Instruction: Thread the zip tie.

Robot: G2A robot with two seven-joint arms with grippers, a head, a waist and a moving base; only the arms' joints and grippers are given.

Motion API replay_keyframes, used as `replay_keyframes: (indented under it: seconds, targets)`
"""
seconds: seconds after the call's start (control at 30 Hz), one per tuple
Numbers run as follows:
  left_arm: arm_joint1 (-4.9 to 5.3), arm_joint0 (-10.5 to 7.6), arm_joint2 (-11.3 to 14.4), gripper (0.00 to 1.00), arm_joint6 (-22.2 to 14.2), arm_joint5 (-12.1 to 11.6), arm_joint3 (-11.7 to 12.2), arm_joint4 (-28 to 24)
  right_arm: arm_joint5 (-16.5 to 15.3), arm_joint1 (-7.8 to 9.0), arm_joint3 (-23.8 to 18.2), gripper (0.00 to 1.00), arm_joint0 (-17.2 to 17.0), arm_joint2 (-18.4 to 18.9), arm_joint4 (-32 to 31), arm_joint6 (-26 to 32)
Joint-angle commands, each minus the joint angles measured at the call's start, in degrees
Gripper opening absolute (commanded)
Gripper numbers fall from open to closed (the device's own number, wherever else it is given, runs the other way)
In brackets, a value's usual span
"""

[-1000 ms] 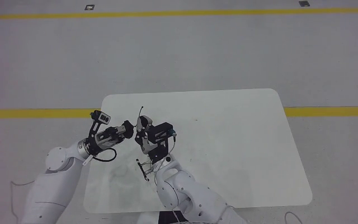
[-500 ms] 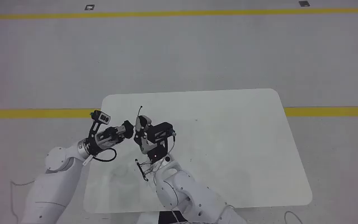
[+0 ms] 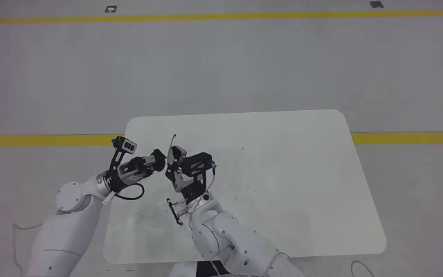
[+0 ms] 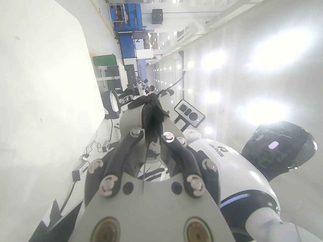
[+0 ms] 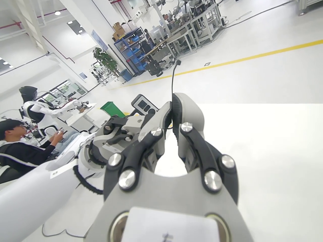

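Zip tie (image 3: 173, 140) is off the table (image 3: 291, 180), held in the air over its far-left part, where the two claws meet tip to tip. Threading looks not done: no closed loop shows. In the right wrist view the strap (image 5: 173, 81) rises straight out of the fingertips, and its square head stands free at the top with nothing passed through it. Judged left to do: bring the tail round to the head, line it up with the slot, push it through, pull snug. The pickup is done, since the tie is in hand.

Left claw (image 3: 160, 163): fingers drawn together with almost no gap. In its wrist view a thin dark strip runs back between the fingers (image 4: 136, 137), so it looks pinched on the tie's other end, probably the tail, though the contact spot is dark and hard to read. Past that claw (image 4: 151, 107) the tie (image 4: 176, 81) curves up and away.

Right claw (image 3: 173, 158): closed down to the strap's thickness. In the right wrist view the claw (image 5: 172, 104) has both pads clamped on the strap below the head, holding it upright. Its tips sit just beside the left claw's; I can't tell whether they touch.
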Motion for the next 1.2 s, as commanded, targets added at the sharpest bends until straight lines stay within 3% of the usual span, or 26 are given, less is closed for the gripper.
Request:
replay_keyframes:
  seconds: [0.0,0.6,0.97,1.17]
  targets:
    - [0.00,0.00,0.0,0.00,0.0,0.0,0.0,0.0,0.0,-0.03,0.1,0.00,-0.1,0.2,0.3,-0.1]
    - [0.00,0.00,0.0,0.00,0.0,0.0,0.0,0.0,-1.9,0.91,-1.1,0.00,0.5,-1.1,3.8,-2.7]
    - [0.00,0.00,0.0,0.00,0.0,0.0,0.0,0.0,-0.7,0.39,1.8,0.00,2.0,-2.9,7.6,-3.9]
    - [0.00,0.00,0.0,0.00,0.0,0.0,0.0,0.0,-0.2,0.61,1.4,0.00,1.8,-2.6,8.1,-5.5]
